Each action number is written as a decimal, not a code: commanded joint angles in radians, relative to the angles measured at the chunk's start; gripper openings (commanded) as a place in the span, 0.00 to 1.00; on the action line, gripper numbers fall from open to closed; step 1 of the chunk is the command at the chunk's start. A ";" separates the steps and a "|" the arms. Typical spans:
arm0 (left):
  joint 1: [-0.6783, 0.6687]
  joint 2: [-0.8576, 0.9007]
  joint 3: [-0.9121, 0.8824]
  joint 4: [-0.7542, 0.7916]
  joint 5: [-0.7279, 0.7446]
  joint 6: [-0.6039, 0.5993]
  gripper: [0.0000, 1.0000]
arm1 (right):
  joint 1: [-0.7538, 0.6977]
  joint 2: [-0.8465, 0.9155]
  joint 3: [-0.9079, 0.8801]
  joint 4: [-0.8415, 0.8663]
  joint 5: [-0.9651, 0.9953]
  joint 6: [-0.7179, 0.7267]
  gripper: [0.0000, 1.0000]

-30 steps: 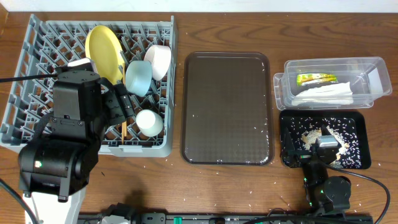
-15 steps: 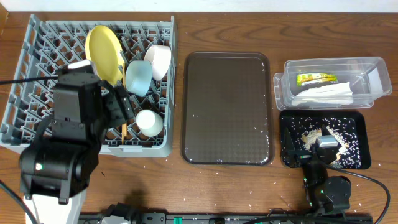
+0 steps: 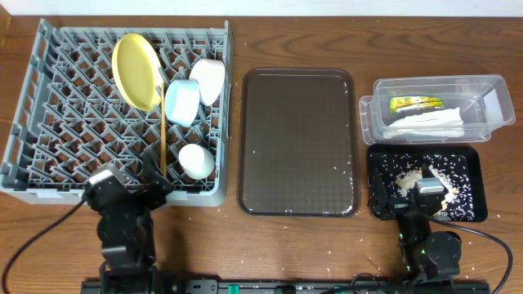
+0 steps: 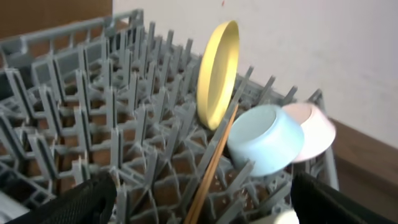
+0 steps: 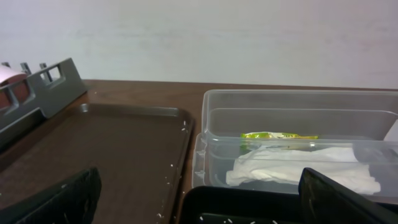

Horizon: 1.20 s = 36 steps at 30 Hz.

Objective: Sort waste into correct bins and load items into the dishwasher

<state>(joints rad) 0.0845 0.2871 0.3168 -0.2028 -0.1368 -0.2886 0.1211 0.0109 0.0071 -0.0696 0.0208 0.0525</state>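
The grey dish rack (image 3: 49,106) holds the yellow plate (image 3: 136,71), light blue bowl (image 3: 181,102), white bowl (image 3: 208,80), white cup (image 3: 197,161) and chopsticks (image 3: 163,139). My left gripper (image 3: 147,186) is open and empty at the rack's front edge. In the left wrist view the chopsticks (image 4: 214,162) lean against the plate (image 4: 217,74). The clear tub (image 3: 490,90) holds the wrapper (image 3: 415,104) and napkin (image 3: 429,124). The black tray (image 3: 470,159) holds rice crumbs (image 3: 413,180). My right gripper (image 3: 409,202) is open and empty at the black tray's front edge.
The dark brown serving tray (image 3: 298,139) lies between the rack and the bins, with a few crumbs along its edges. Loose crumbs dot the table in front. Both arm bases sit at the table's front edge.
My left arm has pulled back over the rack to its front edge, uncovering the chopsticks lying in the rack. The right arm has not moved.
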 commanded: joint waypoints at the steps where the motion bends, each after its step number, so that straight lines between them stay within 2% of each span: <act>1: 0.008 -0.105 -0.144 0.138 0.013 0.025 0.90 | -0.006 -0.006 -0.002 -0.004 -0.003 0.014 0.99; 10: 0.010 -0.286 -0.266 0.156 0.013 0.037 0.90 | -0.006 -0.006 -0.002 -0.004 -0.003 0.014 0.99; 16: 0.010 -0.285 -0.314 0.147 0.014 0.043 0.90 | -0.006 -0.006 -0.002 -0.004 -0.003 0.014 0.99; 36: 0.010 -0.283 -0.313 0.141 0.018 0.047 0.90 | -0.006 -0.006 -0.002 -0.004 -0.003 0.014 0.99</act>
<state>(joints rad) 0.0902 0.0105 0.0349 -0.0422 -0.1253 -0.2577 0.1211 0.0109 0.0071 -0.0700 0.0189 0.0528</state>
